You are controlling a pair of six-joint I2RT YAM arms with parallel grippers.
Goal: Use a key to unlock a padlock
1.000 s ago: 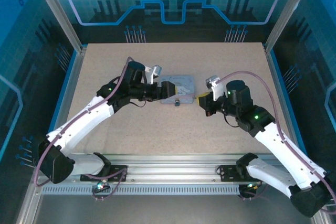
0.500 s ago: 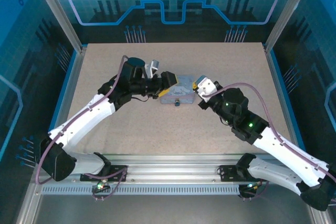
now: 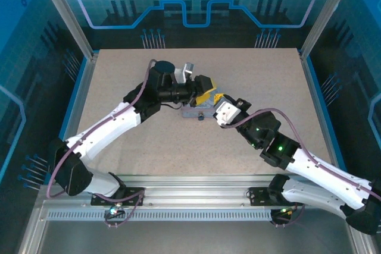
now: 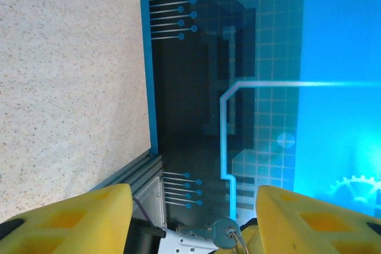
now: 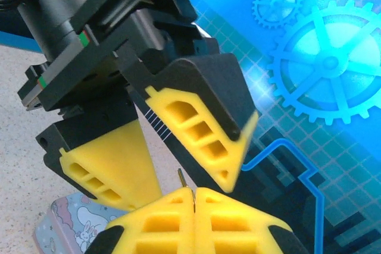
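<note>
The padlock [image 3: 201,116] hangs on the clasp at the near edge of the pale blue cartoon-printed tin [image 3: 191,112]. No arm holds it, but it is fastened to the tin and can slide only with it.

Just to the right of the tin and above it is the right gripper [image 5: 194,191]. Its jaws are pressed together, and a thin sliver of pale metal, the key [image 5: 181,179], stands out from between their tips. Only this small end is free. I think the key is held up like this to offer it to the other arm, because a key held so deep in thick pads could hardly be pushed into a lock.

Over the far side of the tin, the left gripper [image 4: 193,203] reaches toward the right one. Its jaws are apart, one yellow finger [image 4: 89,218] on each side of the key's free end. In the left wrist view a small grey rounded piece of metal sits between them, close to one finger; I take it for the same key. I cannot tell if a finger touches it already.

My judgement is that a handover of the key is in preparation and the unlocking itself is not yet begun. The risk is that the tiny key slips down during the exchange.
</note>
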